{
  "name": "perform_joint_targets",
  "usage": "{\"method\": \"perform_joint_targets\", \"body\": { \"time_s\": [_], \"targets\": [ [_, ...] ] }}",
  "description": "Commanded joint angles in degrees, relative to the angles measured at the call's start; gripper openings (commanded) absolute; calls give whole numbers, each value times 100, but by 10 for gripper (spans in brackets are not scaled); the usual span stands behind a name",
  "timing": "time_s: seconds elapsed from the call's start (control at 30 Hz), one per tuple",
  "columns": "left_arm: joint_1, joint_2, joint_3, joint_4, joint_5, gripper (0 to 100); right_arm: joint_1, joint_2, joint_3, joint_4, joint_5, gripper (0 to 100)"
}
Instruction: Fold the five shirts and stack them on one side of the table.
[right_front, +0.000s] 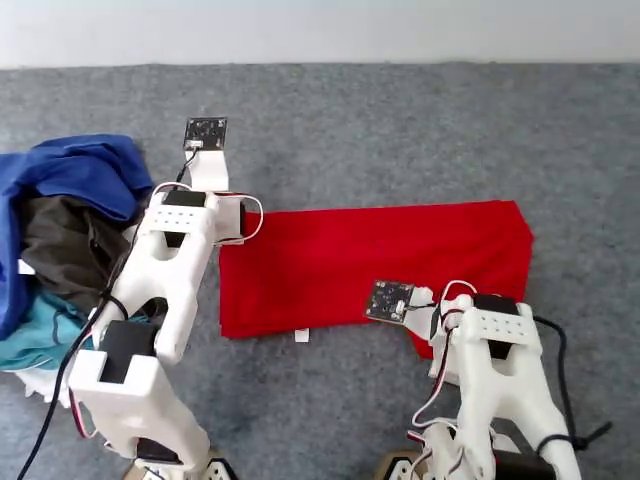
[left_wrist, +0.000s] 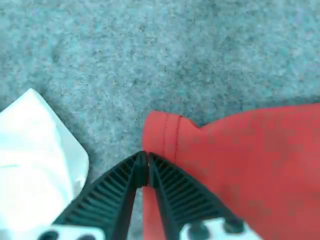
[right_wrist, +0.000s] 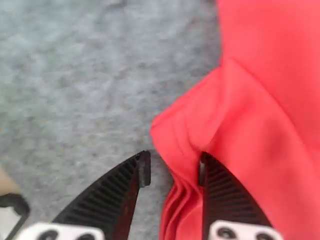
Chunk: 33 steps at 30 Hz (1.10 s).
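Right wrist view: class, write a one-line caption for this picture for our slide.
The right gripper, fingers open, straddles a bunched edge of the red shirt on the grey table.

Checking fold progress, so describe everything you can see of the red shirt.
The red shirt lies flat on the grey table, folded into a wide rectangle of plain fabric with a stitched hem and a small white tag at its near edge. The left gripper is shut at one hemmed corner; the right gripper is open around a layered edge.
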Motion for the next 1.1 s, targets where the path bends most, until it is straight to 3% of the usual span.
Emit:
{"method": "perform_joint_targets", "body": {
  "time_s": [0.0, 0.23, 0.47, 0.87, 1.07],
  "targets": [
    [-18, -105, -31, 26, 18, 13, 13, 119, 105, -242, 53, 121],
    [-18, -105, -40, 53, 9, 13, 330, 171, -519, -136, -211, 7],
    [-18, -105, -48, 53, 9, 13, 110, 699, -2593, 1490, -554, 8],
    [-26, -105, -48, 53, 9, 13, -259, 3881, -6796, 2589, -369, 9],
    [-26, -105, -48, 53, 9, 13, -567, 5235, -8237, 2967, -158, 20]
  ]
}}
